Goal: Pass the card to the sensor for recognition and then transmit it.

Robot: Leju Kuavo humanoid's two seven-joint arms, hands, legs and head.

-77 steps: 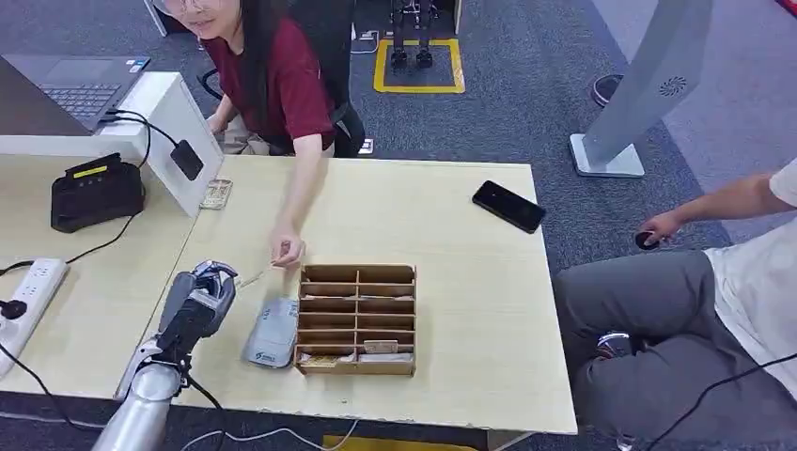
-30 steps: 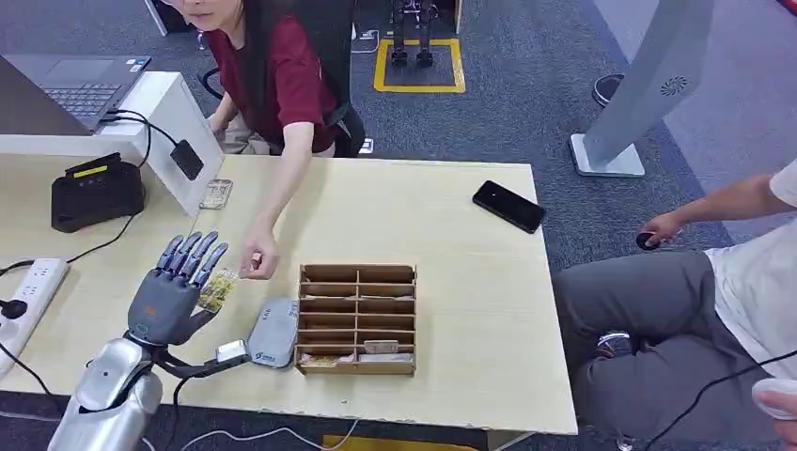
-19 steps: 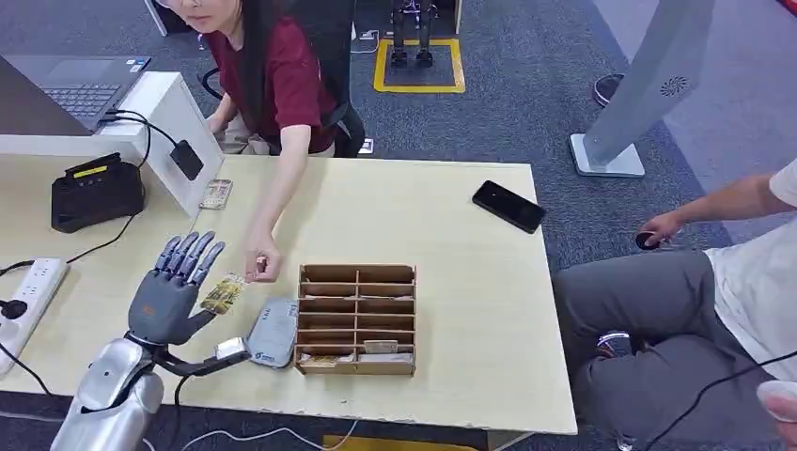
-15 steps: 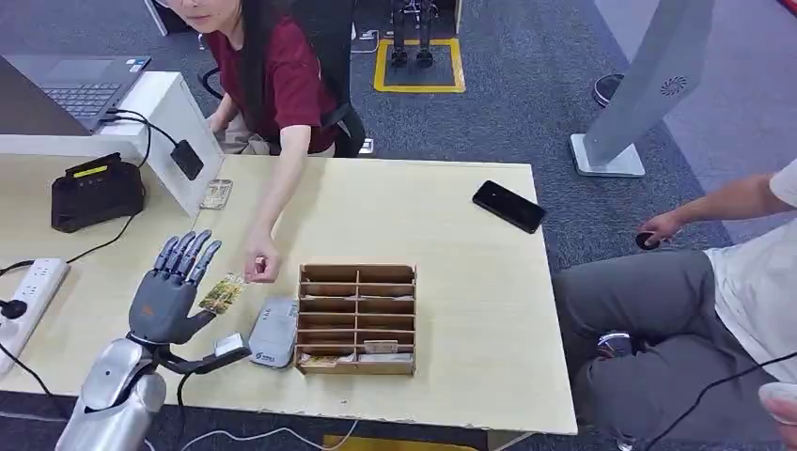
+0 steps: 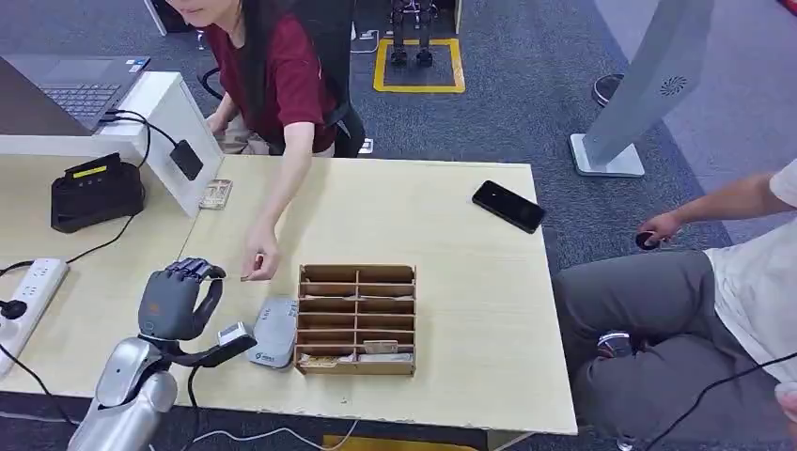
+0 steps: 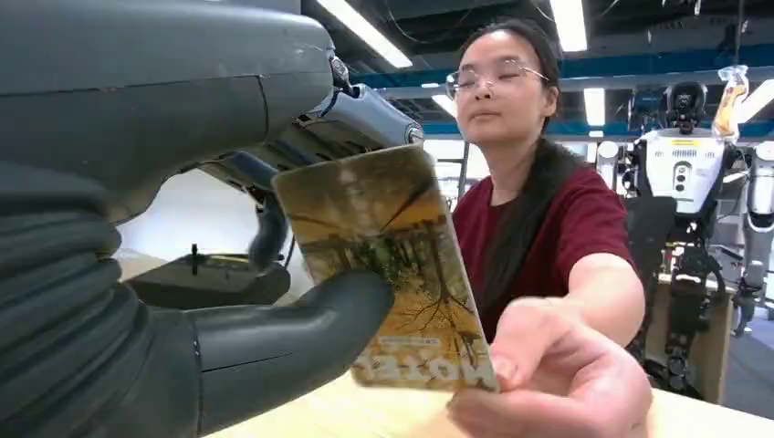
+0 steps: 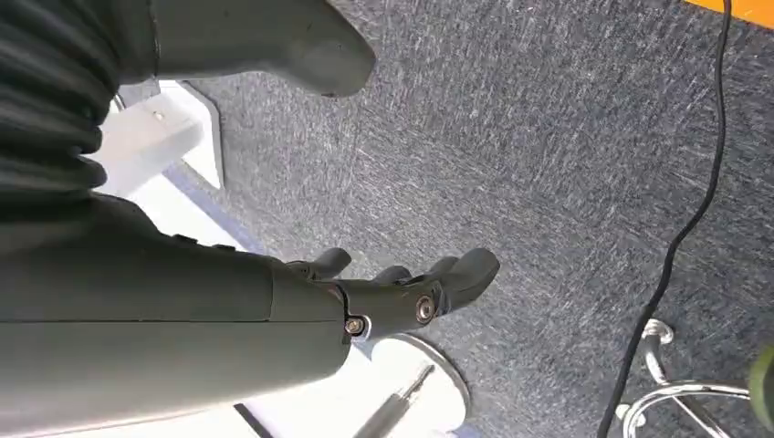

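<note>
Left hand: the grey many-fingered left hand (image 6: 183, 301) is closing round a yellow-brown printed plastic card (image 6: 392, 274) — thumb under the face, fingers curled over the top edge.
Card: it is sitting between the robot's thumb and fingers above the pale wooden table (image 5: 451, 216), while a person's hand (image 6: 557, 374) is pinching its far lower corner too.
Handover: judged half done — both are gripping the card, and the person is not yet letting go.
Right hand: the dark right hand (image 7: 402, 292) is hanging over grey carpet with fingers extended, holding nothing.
Sensor: likely the small black reader (image 5: 186, 159) on the slanted white panel at the table's far left; the card is sitting well apart from it.
Left to do: taking the card fully, carrying it to the reader for recognition, then passing it on.
Nearby: a compartmented wooden tray (image 5: 357, 318) is lying just beside the left hand.
</note>
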